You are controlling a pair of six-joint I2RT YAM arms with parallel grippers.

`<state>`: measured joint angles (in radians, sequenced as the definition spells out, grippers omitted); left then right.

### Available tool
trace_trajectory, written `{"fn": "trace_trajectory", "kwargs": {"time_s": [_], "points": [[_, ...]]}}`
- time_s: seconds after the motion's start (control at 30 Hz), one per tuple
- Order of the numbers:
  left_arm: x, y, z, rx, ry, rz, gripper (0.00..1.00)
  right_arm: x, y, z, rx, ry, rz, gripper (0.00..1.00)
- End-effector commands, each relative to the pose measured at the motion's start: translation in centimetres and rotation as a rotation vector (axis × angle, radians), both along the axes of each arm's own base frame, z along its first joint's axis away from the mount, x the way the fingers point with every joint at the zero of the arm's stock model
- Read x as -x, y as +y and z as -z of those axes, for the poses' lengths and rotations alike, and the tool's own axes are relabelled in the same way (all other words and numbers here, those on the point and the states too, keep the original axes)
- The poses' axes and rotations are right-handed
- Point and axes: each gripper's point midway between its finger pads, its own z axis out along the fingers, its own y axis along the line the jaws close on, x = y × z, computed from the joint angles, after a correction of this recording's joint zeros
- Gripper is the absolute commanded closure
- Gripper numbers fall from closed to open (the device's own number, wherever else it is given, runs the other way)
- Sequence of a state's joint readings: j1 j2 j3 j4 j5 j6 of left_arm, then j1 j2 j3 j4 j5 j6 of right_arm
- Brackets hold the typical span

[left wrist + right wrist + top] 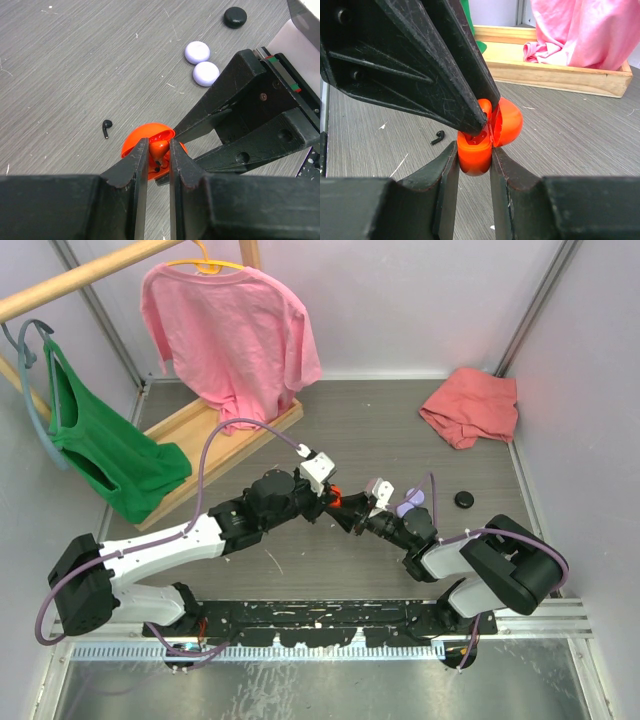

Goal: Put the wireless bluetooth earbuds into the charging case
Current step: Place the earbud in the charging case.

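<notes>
My right gripper (475, 150) is shut on the base of an open orange-red charging case (475, 157), whose lid (509, 122) stands hinged up. My left gripper (159, 145) is shut on an orange-red earbud (160, 149) and presses it down into the case's opening (137, 137). In the top view both grippers meet at the case (336, 502) in mid-table. A black earbud (106, 128) lies loose on the table just left of the case, also seen as the black earbud (438, 137) in the right wrist view. Whether the orange earbud is seated is hidden by the fingers.
An open lilac case (202, 63) lies beside the right gripper, with a black round case (235, 16) farther off. A salmon cloth (470, 405) sits at the back right. A pink shirt (235, 330) and a green shirt (110, 455) hang over a wooden rack base (200, 435).
</notes>
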<state>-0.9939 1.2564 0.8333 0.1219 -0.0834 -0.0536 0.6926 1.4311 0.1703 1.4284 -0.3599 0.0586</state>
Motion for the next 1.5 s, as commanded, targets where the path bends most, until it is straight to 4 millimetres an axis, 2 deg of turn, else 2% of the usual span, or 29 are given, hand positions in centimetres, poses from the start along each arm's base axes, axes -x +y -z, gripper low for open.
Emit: {"fn": "trace_trajectory", "kwargs": {"time_s": [0.0,0.4,0.77,0.93,1.17,1.47], "points": [[0.1,-0.3,-1.7,0.029,-0.037,0.012,0.80,0.1,-0.1,-3.7,-0.089,-0.104,0.001,0.99],[-0.1,-0.5,-2.2,0.052,-0.009,-0.009,0.60,0.2,-0.1,-3.8,-0.091,-0.106,0.002,0.99],[0.3,0.7,-5.3,0.114,0.029,-0.061,0.31,0.1,-0.1,-3.7,-0.089,-0.101,0.001,0.99],[0.8,2.0,-5.5,0.122,0.082,-0.073,0.28,0.5,0.1,-4.2,-0.102,-0.102,-0.024,0.99],[1.6,3.9,-5.1,0.219,0.255,-0.039,0.18,1.1,0.7,-5.0,-0.095,-0.118,-0.074,0.99],[2.4,4.4,-5.3,0.363,0.465,0.034,0.09,2.2,1.2,-6.5,-0.109,-0.094,-0.143,0.99]]}}
